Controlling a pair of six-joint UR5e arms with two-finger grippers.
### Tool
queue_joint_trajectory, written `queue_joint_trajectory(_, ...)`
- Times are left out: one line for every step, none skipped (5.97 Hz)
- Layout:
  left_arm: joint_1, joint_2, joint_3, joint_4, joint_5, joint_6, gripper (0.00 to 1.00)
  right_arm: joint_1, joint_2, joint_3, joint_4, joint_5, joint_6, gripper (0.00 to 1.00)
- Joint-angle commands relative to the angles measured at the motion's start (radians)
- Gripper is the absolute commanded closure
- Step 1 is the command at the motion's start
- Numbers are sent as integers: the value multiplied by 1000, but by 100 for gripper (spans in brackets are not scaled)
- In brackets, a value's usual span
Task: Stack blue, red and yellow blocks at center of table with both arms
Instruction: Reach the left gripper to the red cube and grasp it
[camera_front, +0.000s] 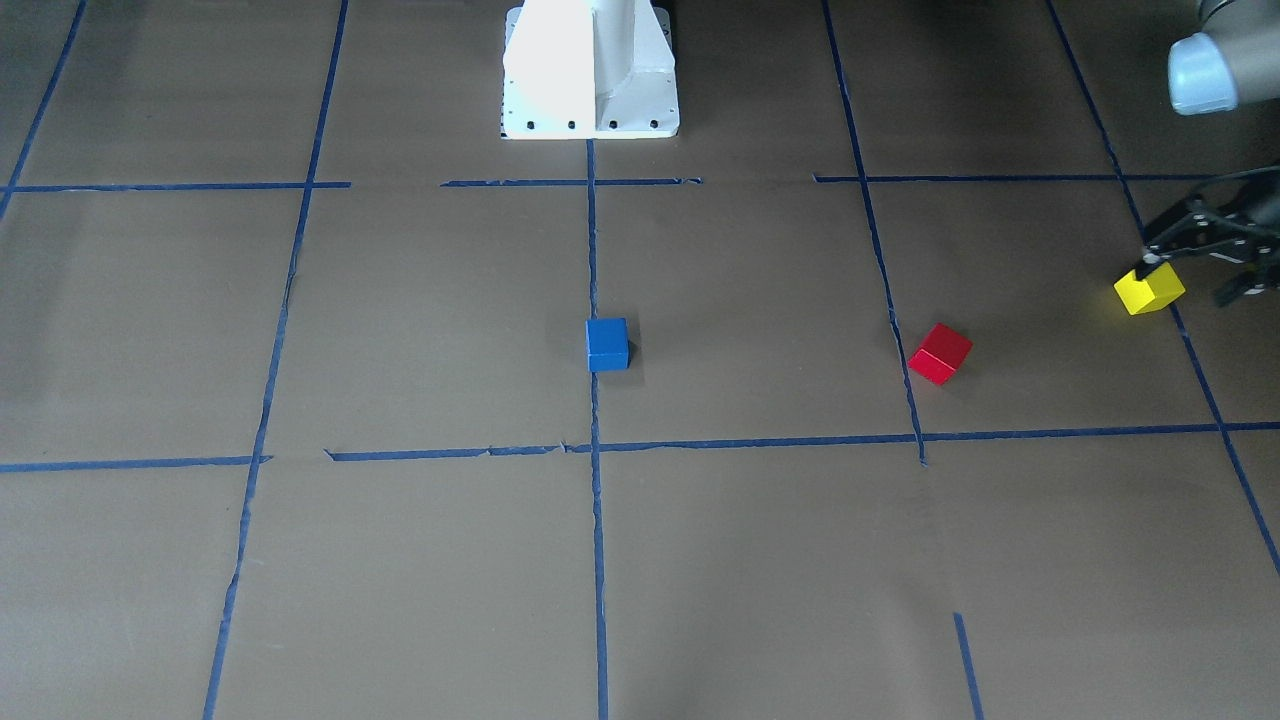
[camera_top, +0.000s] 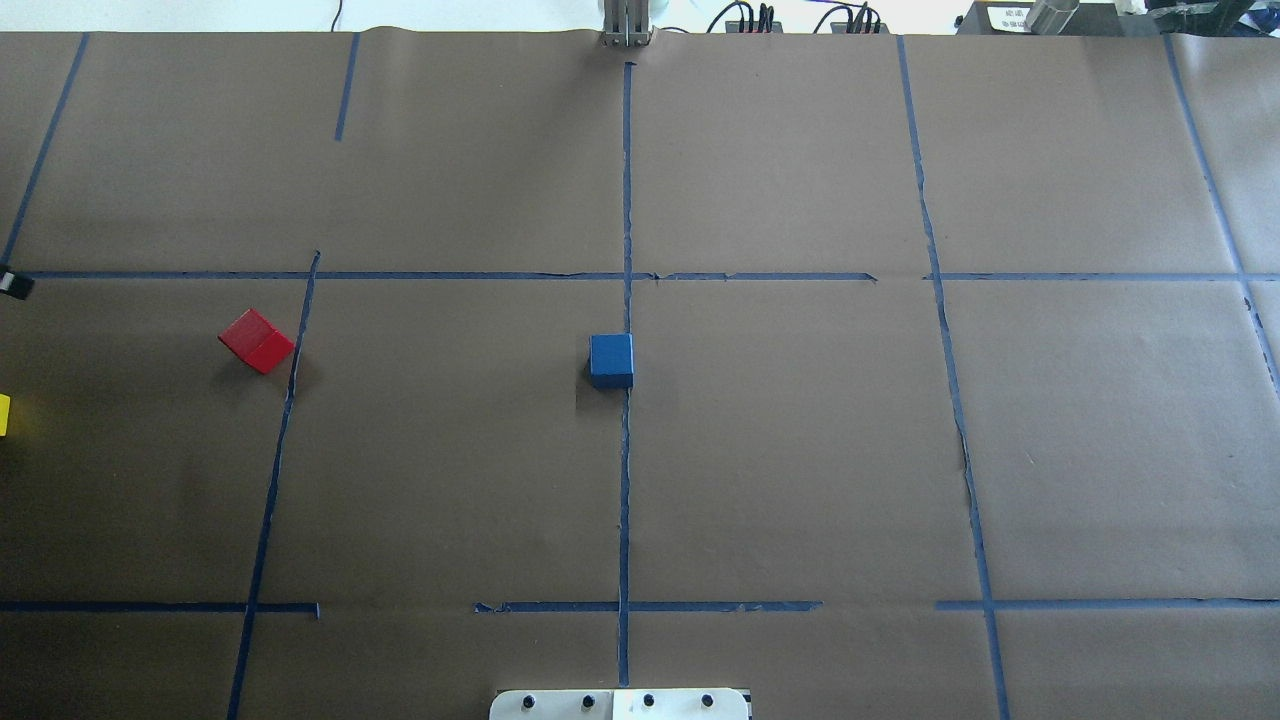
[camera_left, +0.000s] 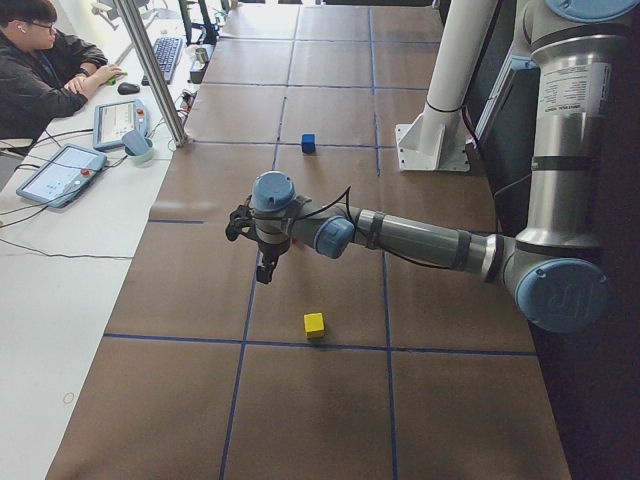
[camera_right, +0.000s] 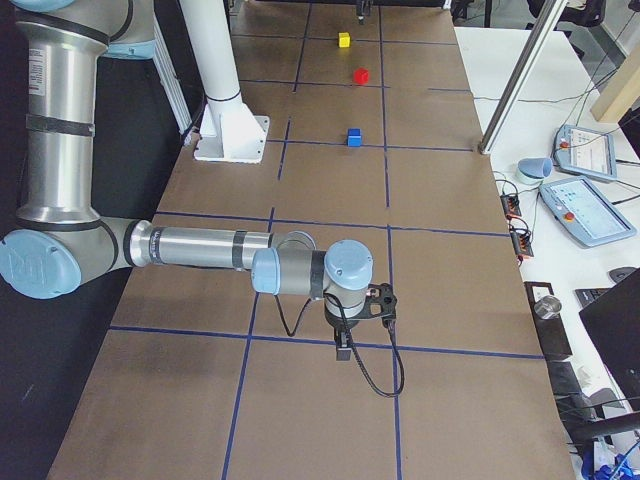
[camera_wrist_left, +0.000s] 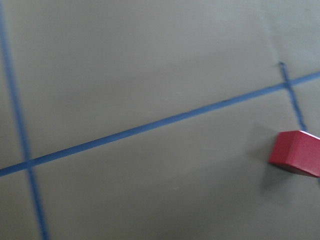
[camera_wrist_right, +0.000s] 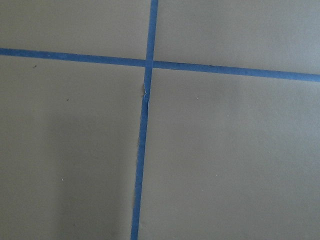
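The blue block sits at the table's centre, next to the middle tape line. The red block lies turned at an angle on the robot's left side and shows at the right edge of the left wrist view. The yellow block lies further out to the left. My left gripper hovers open and empty above the table, between the red and yellow blocks. My right gripper hangs over bare table far from the blocks; it is open.
The white robot base stands at the table's near edge. Blue tape lines divide the brown paper cover. An operator sits at a side table with tablets, behind a metal post.
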Motion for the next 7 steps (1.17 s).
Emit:
queue_joint_trajectory(142,-37,-5,-84,67,-34,0,0,0,-3,0,-2,0,0)
queue_joint_trajectory(235,-41,-2,-159,229,-125,0,0,0,-3,0,0,0,0)
queue_joint_trajectory(321,-70,10,-181,313,-181,0,0,0,-5,0,-2,0,0)
queue_joint_trajectory(338,-89,35,-182,318,-183,0,0,0,-6,0,-2,0,0)
queue_joint_trajectory(340,-104,67,-182,318,-181,0,0,0,-6,0,-2,1,0)
queue_joint_trajectory(342,-129,108,-184,318,-181,0,0,0,-6,0,-2,0,0)
queue_joint_trajectory(345,-140,131,-184,318,-177,0,0,0,-6,0,-2,0,0)
